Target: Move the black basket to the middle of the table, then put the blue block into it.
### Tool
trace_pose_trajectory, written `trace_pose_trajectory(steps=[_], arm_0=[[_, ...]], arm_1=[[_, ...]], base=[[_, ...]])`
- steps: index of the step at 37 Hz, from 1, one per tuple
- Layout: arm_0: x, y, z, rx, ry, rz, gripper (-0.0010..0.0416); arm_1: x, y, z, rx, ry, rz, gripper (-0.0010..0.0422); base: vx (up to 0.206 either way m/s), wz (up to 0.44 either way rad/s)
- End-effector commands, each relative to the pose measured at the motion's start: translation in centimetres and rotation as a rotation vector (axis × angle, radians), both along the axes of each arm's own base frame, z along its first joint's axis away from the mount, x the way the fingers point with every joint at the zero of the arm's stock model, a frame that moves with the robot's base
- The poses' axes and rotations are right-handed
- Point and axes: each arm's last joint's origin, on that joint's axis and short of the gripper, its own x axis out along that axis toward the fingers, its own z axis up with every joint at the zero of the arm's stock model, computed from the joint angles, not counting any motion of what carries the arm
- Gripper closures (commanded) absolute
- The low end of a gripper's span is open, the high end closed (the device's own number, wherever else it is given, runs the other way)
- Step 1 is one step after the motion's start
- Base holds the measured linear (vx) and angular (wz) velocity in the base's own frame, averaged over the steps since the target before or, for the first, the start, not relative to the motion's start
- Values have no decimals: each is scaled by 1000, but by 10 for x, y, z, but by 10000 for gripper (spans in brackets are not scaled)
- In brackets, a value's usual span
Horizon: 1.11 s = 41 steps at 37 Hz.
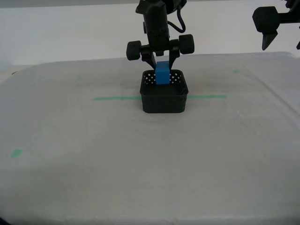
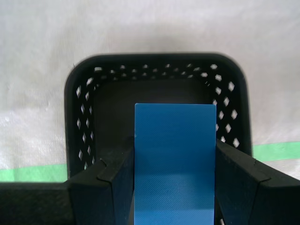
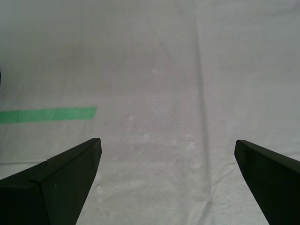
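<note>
Our second claw point(image 2: 174, 187) is clamped on the block point(image 2: 175, 164), jaws pressed to its two side faces, block upright between them. In the exterior view the same claw point(image 1: 161, 63) hangs straight down over the basket point(image 1: 164, 98), with the block point(image 1: 162, 73) partly below the rim, its lower end inside the basket opening. We cannot tell if the block touches the basket floor. The second wrist view shows the basket point(image 2: 79, 117) directly under the block, perforated walls all round it.

The basket sits on the counter point(image 1: 93, 154) about mid-width, on the green tape line point(image 1: 117, 98), which runs out from both sides of it. Small green tape bits: one point(image 1: 17, 153) near the exterior view's left, one point(image 1: 237, 71) toward the far right.

Our first claw point(image 3: 166, 187) is wide open, holding nothing, above bare cloth with a tape end point(image 3: 47, 114) near it. In the exterior view it point(image 1: 281, 42) hangs high at the upper right, well apart from the basket.
</note>
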Motion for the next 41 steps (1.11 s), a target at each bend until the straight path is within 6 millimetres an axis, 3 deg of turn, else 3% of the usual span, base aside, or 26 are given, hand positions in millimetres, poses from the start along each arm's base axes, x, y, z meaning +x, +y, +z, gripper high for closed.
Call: trace_pose_trajectory(steps=[1,26,34,41], arm_0=[[0,0,0,-2,-1,-1,7],[0,0,0,-2,-1,-1,7],[0,0,0,-2,-1,-1,7],[0,0,0,-2,-1,-1,7]], arm_1=[[1,-3,-4,9,13,-3,412],[-2,-3,-8,34,27,43,403],[-3,-3,-8,29,40,41,330],[-3,-3,-8,16,48,57,228]], base=[[0,0],[0,0],[0,0],[0,0]])
